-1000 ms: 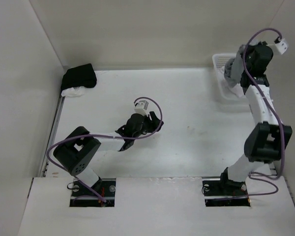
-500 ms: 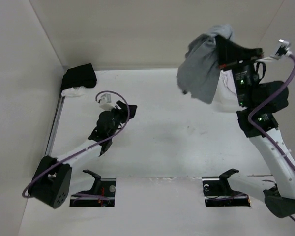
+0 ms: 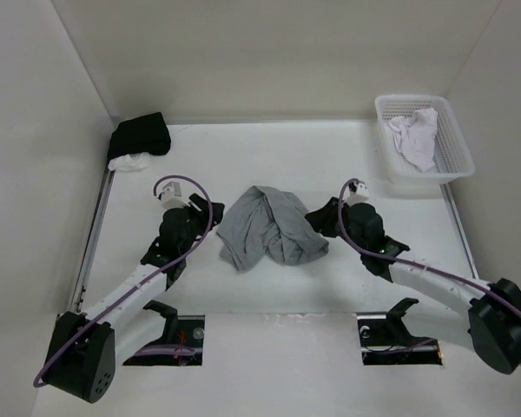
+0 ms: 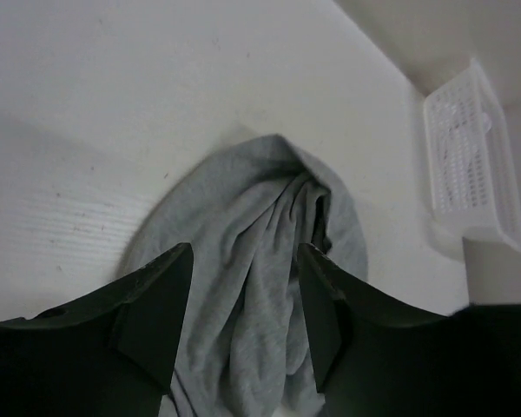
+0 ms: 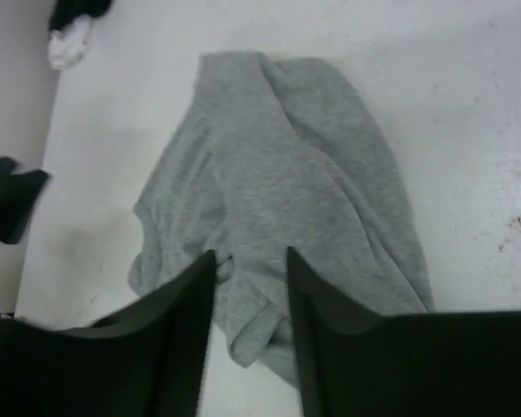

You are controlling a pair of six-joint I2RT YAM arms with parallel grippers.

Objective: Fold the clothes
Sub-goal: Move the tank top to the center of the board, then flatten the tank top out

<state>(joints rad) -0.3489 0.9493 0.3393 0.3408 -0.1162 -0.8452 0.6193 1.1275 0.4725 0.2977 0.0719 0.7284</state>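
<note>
The grey T-shirt (image 3: 269, 228) lies in a crumpled heap mid-table, with both arms down low beside it. The left gripper (image 4: 245, 254) sits at its nine o'clock, fingers spread wide and empty! The right gripper (image 5: 249, 254) sits at three o'clock, fingers parted more narrowly and pinching nothing, and the basket (image 3: 417, 184) stands off at two o'clock.

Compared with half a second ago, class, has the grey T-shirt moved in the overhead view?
Yes. The grey T-shirt has come down and left, from the air beside the white basket to a crumpled heap mid-table.
</note>
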